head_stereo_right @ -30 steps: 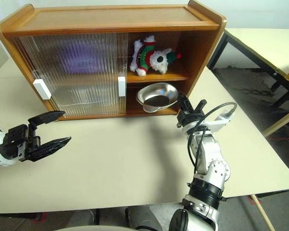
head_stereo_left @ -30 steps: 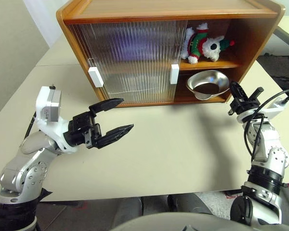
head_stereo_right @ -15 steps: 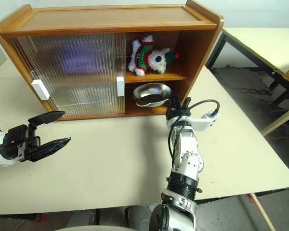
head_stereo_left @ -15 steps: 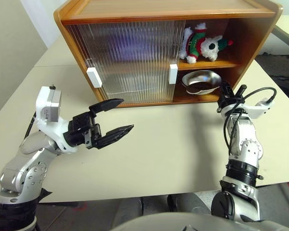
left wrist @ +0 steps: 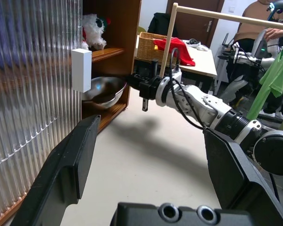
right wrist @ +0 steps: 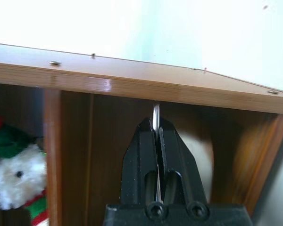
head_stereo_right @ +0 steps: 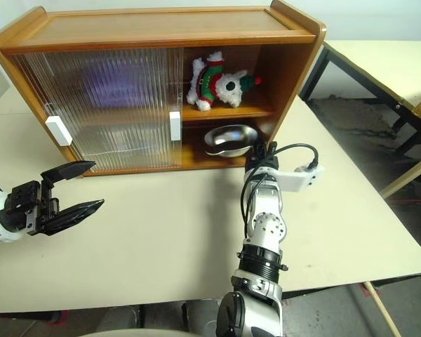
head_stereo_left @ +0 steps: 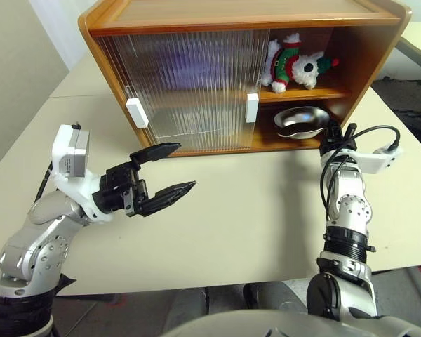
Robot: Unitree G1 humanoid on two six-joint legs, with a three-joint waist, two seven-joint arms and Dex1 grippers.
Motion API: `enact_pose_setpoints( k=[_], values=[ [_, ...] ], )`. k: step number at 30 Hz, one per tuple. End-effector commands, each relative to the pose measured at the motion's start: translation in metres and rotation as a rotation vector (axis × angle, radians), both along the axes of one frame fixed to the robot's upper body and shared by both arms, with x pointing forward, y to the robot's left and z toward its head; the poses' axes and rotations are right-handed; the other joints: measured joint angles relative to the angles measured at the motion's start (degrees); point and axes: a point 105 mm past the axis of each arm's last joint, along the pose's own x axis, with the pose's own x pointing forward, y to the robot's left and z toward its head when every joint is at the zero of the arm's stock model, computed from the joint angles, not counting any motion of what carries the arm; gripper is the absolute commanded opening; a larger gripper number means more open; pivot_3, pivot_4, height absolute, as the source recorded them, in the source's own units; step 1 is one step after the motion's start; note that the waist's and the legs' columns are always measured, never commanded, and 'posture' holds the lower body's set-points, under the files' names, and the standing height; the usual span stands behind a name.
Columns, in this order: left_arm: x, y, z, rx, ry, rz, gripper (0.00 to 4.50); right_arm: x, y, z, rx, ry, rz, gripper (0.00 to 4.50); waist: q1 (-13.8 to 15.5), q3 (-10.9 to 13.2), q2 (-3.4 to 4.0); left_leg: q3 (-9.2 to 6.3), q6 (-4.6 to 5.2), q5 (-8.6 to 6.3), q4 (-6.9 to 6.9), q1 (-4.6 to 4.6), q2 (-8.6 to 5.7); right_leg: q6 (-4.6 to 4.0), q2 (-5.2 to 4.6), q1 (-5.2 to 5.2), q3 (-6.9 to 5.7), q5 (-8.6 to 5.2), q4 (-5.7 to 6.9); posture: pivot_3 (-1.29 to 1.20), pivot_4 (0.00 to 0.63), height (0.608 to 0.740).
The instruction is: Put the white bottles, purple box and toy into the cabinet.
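The toy (head_stereo_left: pixel 295 63), a white plush bear in red and green, lies on the upper right shelf of the cabinet (head_stereo_left: pixel 224 27). A lilac blur (head_stereo_left: pixel 189 70) shows through the ribbed doors. The white bottles are hidden. My right gripper (head_stereo_left: pixel 331 135) reaches level into the open lower right shelf and is shut on the rim of a steel bowl (head_stereo_left: pixel 302 119). In the right wrist view the fingers (right wrist: pixel 144 150) pinch that thin metal rim (right wrist: pixel 156 113). My left gripper (head_stereo_left: pixel 186 166) hovers open over the table, in front of the shut doors, with nothing in it.
Two white handles (head_stereo_left: pixel 138 112) (head_stereo_left: pixel 252 107) sit on the sliding doors, which cover the cabinet's left and middle. The cream table (head_stereo_left: pixel 252 210) stretches in front. A second table (head_stereo_right: pixel 386 63) stands to the right across a gap. A person (left wrist: pixel 269 28) is far behind.
My right gripper has carried the bowl forward and a little down into the lower shelf, and the bowl has tipped closer to level. The left arm has kept still.
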Motion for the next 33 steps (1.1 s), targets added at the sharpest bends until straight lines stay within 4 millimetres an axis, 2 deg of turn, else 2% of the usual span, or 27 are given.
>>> enact_pose_setpoints(
  k=[1,15,23,26,30,33],
  values=[
    [-0.002,-0.002,0.002,0.013,-0.003,-0.007,4.5,0.01,0.022,-0.001,0.069,-0.014,0.018,0.02,0.0,0.0,0.0,0.0,0.0,0.0,0.0,0.0,0.01,0.0,0.0,0.0,0.0,0.0,0.0,-0.06,0.054,0.74],
    [-0.003,-0.005,0.006,0.015,-0.003,-0.006,4.5,0.038,0.051,-0.019,0.098,0.016,0.082,0.02,0.1,0.1,0.09,0.06,-0.01,0.01,-0.01,0.03,0.22,-0.23,0.01,-0.04,-0.04,0.14,0.0,-0.05,0.069,0.74],
    [-0.003,-0.006,0.009,0.014,0.0,0.001,4.5,0.04,0.051,-0.026,0.066,0.051,0.086,0.02,0.3,0.1,0.13,0.05,-0.01,0.0,-0.03,0.04,0.29,-0.31,0.02,-0.04,-0.15,0.18,-0.01,-0.05,0.072,0.74],
    [-0.003,-0.006,0.008,0.013,0.002,0.002,4.5,0.039,0.048,-0.026,0.062,0.058,0.077,0.75,0.3,0.1,0.14,0.05,-0.01,0.0,-0.03,0.04,0.3,-0.33,0.02,-0.06,-0.15,0.19,0.0,-0.05,0.073,0.74],
    [-0.002,-0.007,0.009,0.011,0.003,0.0,4.5,0.031,0.04,-0.021,0.038,0.052,0.063,2.11,0.3,0.2,0.26,0.06,-0.01,0.0,-0.03,0.03,0.3,-0.35,0.02,-0.07,-0.15,0.2,0.0,-0.05,0.074,0.74],
    [-0.003,-0.008,0.009,0.011,0.003,0.0,4.5,0.017,0.038,-0.017,0.006,0.048,0.092,3.18,0.5,0.2,0.27,0.05,-0.01,0.0,-0.07,0.03,0.31,-0.36,0.02,-0.08,-0.19,0.2,-0.02,-0.05,0.075,0.74]
  ],
)
